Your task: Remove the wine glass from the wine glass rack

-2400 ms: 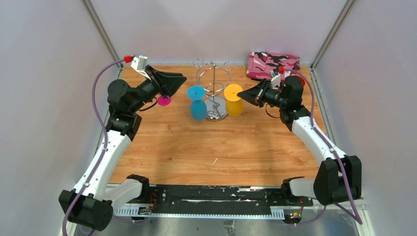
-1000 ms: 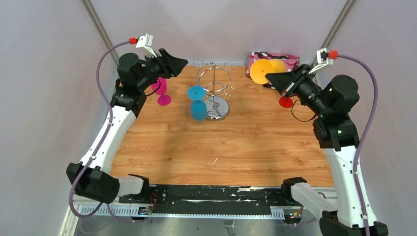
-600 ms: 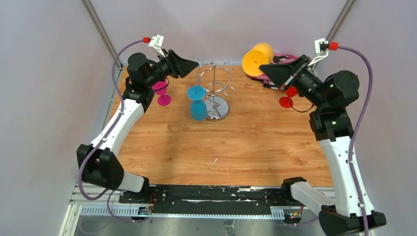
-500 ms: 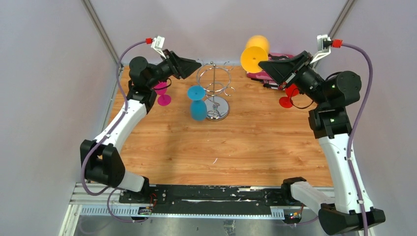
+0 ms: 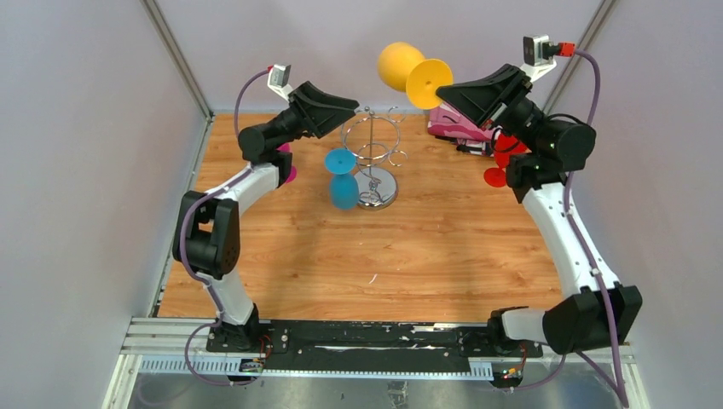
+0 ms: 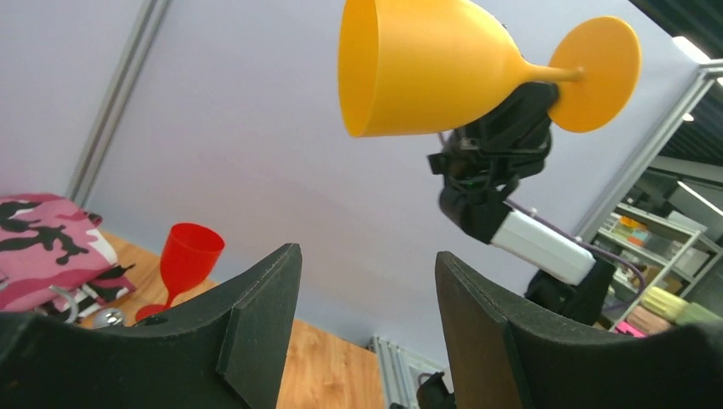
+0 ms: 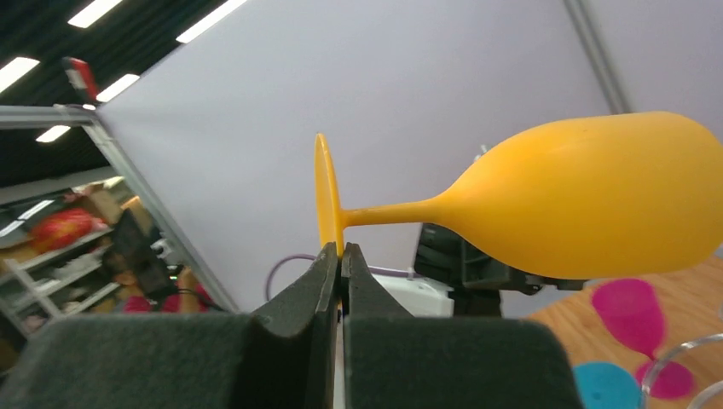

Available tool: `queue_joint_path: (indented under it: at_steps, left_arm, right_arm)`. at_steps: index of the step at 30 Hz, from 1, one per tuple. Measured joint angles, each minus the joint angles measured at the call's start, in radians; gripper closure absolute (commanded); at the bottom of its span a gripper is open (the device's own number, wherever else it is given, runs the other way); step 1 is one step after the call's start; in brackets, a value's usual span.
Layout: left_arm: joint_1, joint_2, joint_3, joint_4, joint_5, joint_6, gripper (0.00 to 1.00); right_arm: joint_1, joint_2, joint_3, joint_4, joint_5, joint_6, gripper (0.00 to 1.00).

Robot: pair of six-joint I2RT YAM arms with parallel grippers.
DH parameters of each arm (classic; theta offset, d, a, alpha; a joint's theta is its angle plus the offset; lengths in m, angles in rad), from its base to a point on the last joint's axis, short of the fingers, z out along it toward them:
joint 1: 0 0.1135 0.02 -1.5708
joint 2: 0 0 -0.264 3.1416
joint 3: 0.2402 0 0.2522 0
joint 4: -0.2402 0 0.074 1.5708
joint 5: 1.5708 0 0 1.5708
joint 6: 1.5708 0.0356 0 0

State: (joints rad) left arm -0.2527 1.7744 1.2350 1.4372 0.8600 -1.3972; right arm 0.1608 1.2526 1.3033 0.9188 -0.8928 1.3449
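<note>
My right gripper (image 5: 445,89) is shut on the foot rim of a yellow wine glass (image 5: 401,66) and holds it sideways, high in the air beside the chrome wine glass rack (image 5: 372,153); the glass also shows in the right wrist view (image 7: 588,200) and the left wrist view (image 6: 435,64). A blue wine glass (image 5: 343,181) hangs upside down on the rack's left side. My left gripper (image 5: 351,106) is open and empty, raised just left of the rack's top, its fingers (image 6: 256,324) wide apart.
A magenta glass (image 5: 286,170) stands behind my left arm at the back left. A red glass (image 5: 499,166) stands at the back right beside a pink camouflage cloth (image 5: 465,119). Grey walls close in on both sides.
My right gripper has lifted the yellow glass up, tipping it sideways above the rack. My left gripper has swung right and up toward the rack's top.
</note>
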Motion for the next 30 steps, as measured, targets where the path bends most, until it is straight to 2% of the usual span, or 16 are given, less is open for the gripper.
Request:
queue_joint_path:
  at_steps: [5, 8, 12, 16, 23, 30]
  left_arm:
    - [-0.003, -0.05, -0.007, 0.056, 0.013, -0.006, 0.33]
    - [-0.004, -0.085, -0.013, 0.071, 0.02, -0.005, 0.3]
    - [-0.004, -0.109, -0.018, 0.077, 0.031, 0.003, 0.29]
    - [-0.002, -0.109, -0.019, 0.076, 0.034, 0.007, 0.29]
    - [0.003, -0.109, -0.019, 0.077, 0.033, 0.01, 0.29]
    - [0.003, -0.096, 0.013, 0.076, 0.028, -0.002, 0.29]
  right_arm:
    - [-0.002, 0.122, -0.003, 0.358, 0.016, 0.278, 1.0]
    - [-0.008, 0.208, -0.004, 0.475, 0.037, 0.404, 1.0]
    - [-0.011, 0.263, -0.01, 0.512, 0.048, 0.485, 1.0]
    - [-0.011, 0.249, -0.01, 0.547, 0.048, 0.518, 1.0]
    - [-0.01, 0.183, -0.028, 0.59, 0.048, 0.537, 1.0]
    - [0.06, 0.182, -0.088, 0.603, 0.048, 0.536, 1.0]
